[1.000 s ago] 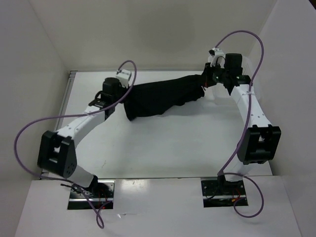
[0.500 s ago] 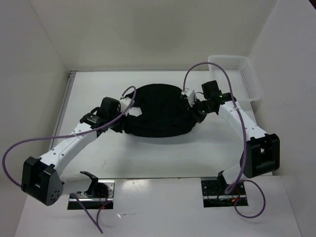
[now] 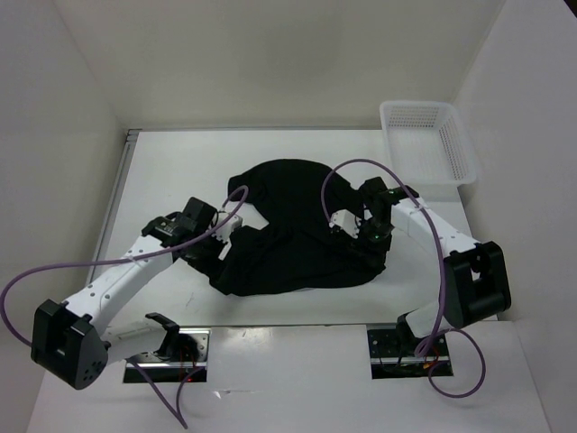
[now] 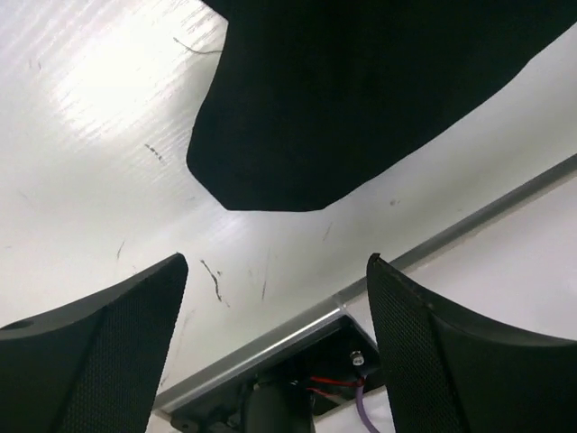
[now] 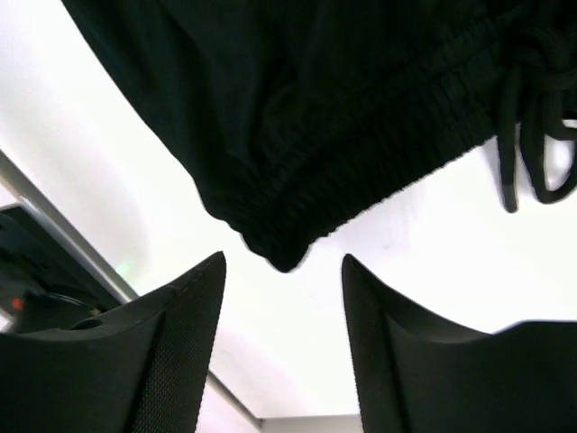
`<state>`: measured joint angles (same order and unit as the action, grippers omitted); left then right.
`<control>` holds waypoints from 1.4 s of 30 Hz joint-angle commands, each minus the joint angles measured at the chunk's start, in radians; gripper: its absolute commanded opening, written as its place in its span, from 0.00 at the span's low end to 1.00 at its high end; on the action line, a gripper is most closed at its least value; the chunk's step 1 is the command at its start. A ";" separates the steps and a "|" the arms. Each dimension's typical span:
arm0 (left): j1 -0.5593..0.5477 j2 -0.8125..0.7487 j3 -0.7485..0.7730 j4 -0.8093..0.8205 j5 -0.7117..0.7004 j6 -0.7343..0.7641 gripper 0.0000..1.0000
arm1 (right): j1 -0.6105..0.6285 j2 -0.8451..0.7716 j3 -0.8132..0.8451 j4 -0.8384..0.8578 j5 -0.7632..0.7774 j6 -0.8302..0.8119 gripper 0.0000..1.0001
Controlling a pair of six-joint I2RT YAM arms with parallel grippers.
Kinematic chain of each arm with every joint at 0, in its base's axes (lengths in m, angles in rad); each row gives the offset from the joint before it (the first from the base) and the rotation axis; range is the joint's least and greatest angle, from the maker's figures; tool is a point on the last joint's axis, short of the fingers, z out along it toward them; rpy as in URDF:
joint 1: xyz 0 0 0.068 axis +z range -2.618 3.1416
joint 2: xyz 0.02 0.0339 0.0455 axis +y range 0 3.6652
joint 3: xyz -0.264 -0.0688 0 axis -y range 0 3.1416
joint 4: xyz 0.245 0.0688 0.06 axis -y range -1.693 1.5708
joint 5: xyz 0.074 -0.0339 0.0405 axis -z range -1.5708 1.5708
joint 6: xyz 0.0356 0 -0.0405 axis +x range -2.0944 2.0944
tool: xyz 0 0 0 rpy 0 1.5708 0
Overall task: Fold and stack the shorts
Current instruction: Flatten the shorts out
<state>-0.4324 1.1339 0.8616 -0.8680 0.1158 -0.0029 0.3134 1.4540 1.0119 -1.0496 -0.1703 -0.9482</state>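
- Surface: a white table [image 3: 180, 162], lit evenly, with fine scuffs and dark hairline marks showing in the left wrist view [image 4: 90, 135].
- A metal rail [image 4: 469, 230] runs along the table's near edge.
- Room: plain white walls [image 3: 270, 63] close the table in on the left, far and right sides.
- A white mesh basket [image 3: 425, 142] sits at the table's 1 o'clock corner, well apart from the cloth.
- Shorts [image 3: 288, 253]: they lie in a loose black spread from near the table's far edge to near its 6 o'clock edge, rumpled and not yet folded.
- Left gripper [image 3: 225, 242]: it is at the shorts' 8 o'clock edge. Its wrist view shows the jaws [image 4: 275, 262] spread wide with nothing between them, and a rounded corner of the shorts [image 4: 361, 90] flat on the table just ahead.
- Right gripper [image 3: 361, 244]: it is at the shorts' 4 o'clock edge. The jaws [image 5: 283, 256] stand moderately apart and grip nothing.
- The gathered waistband [image 5: 361, 189] has its corner right at the gap, and the drawstring [image 5: 532, 135] trails at 3 o'clock.
- Change over one second: the shorts were then stretched taut between both closed grippers near 12 o'clock, and the right arm hid the basket.
- Change over half a second: the cloth was then bunched at centre and pinched at both sides. Both grips are now released, and the cloth reaches nearer 6 o'clock.
- Both arms have drawn back toward their bases.
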 commanded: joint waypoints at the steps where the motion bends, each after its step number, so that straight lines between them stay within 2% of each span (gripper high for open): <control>1: 0.001 -0.007 0.014 0.090 -0.002 0.003 0.88 | 0.010 -0.024 0.004 -0.026 0.077 -0.031 0.62; 3: 0.026 0.018 0.014 0.302 -0.132 0.003 0.86 | 0.010 -0.035 0.004 -0.014 0.112 -0.031 0.62; 5: 0.061 0.084 0.014 0.401 -0.171 0.003 0.81 | 0.010 -0.035 0.004 0.011 0.112 -0.031 0.62; 12: 0.086 0.324 0.080 0.639 -0.133 0.003 0.69 | 0.010 -0.035 0.094 0.129 0.032 0.063 0.60; 16: 0.095 0.429 0.090 0.666 -0.021 0.003 0.69 | 0.010 -0.035 0.029 0.129 0.032 0.063 0.60; 18: 0.095 0.464 0.090 0.656 0.005 0.003 0.73 | 0.010 -0.055 -0.012 0.157 0.032 0.063 0.60; 22: 0.086 0.517 0.079 0.690 -0.028 0.003 0.76 | 0.010 -0.066 -0.108 0.218 0.029 0.063 0.60; 26: 0.075 0.536 0.079 0.690 -0.019 0.003 0.72 | 0.010 -0.066 -0.163 0.255 0.020 0.072 0.60; 30: 0.064 0.570 0.066 0.716 -0.009 0.003 0.64 | 0.010 -0.066 -0.245 0.315 0.086 0.049 0.60; 34: 0.064 0.570 0.066 0.716 0.033 0.003 0.48 | 0.010 -0.066 -0.269 0.350 0.097 0.039 0.57; 35: 0.064 0.570 0.066 0.716 0.033 0.003 0.37 | 0.010 -0.066 -0.269 0.350 0.097 0.039 0.56; 37: 0.064 0.570 0.066 0.707 0.048 0.003 0.21 | 0.010 -0.075 -0.280 0.350 0.088 0.039 0.53; 38: 0.064 0.570 0.066 0.707 0.048 0.003 0.07 | 0.010 -0.075 -0.289 0.350 0.087 0.039 0.51; 39: 0.064 0.570 0.066 0.707 0.039 0.003 0.00 | 0.010 -0.075 -0.289 0.350 0.087 0.039 0.43; 41: 0.064 0.561 0.066 0.734 -0.049 0.003 0.00 | 0.010 -0.084 -0.298 0.350 0.087 0.028 0.29; 42: 0.064 0.561 0.057 0.753 -0.095 0.003 0.00 | 0.010 -0.084 -0.299 0.350 0.100 0.028 0.18</control>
<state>-0.3668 1.6863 0.9192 -0.1574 0.1093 -0.0048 0.3164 1.3972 0.7364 -0.7273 -0.0872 -0.9077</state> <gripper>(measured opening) 0.009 0.236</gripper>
